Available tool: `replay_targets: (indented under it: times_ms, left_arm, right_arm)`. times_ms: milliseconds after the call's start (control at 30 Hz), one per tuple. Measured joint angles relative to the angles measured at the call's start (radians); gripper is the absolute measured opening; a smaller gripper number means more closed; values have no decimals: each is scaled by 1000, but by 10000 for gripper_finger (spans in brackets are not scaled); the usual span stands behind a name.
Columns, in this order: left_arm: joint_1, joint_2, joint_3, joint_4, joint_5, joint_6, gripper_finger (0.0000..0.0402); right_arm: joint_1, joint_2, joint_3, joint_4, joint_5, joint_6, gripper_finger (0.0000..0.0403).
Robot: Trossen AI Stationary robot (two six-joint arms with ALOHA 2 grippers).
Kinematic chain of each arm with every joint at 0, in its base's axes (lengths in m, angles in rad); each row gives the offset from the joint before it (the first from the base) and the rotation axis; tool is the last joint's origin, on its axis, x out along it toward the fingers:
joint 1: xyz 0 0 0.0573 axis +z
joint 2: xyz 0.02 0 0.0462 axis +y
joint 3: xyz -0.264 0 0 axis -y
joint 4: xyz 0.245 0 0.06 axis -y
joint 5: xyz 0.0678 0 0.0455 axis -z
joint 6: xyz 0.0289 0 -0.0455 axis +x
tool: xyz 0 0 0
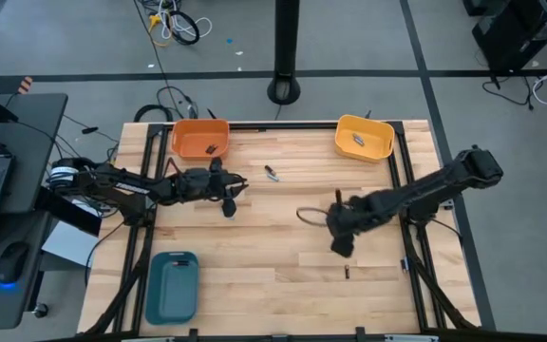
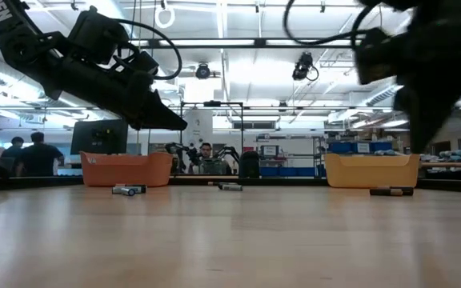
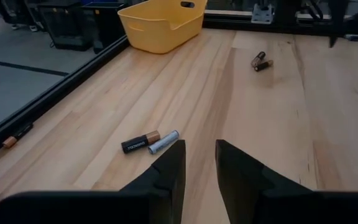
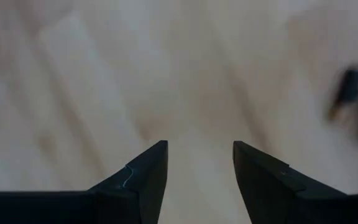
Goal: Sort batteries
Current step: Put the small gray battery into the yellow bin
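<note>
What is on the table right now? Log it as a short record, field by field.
surface: wooden table
trays: orange tray, yellow tray, teal tray
loose batteries: pair just ahead of left pincer; another pair farther off
left pincer: open, empty, above the table
right pincer: open, empty, above bare wood

Two black jointed arms, looped black cables, wedge-shaped black end effector fingers.

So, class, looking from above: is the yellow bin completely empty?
No, the yellow bin holds a small grey battery on its floor.
</note>
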Motion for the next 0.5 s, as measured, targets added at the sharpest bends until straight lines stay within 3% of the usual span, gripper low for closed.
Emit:
replay_targets:
  times_ms: [267, 500]
  left_arm:
    - [-3, 0, 0, 1, 0, 2, 94]
    - [-3, 0, 0, 3, 0, -1, 94]
  right_arm:
    - [251, -2, 0, -97, -171, 237, 197]
    - [428, -1, -1, -262, -326, 253, 216]
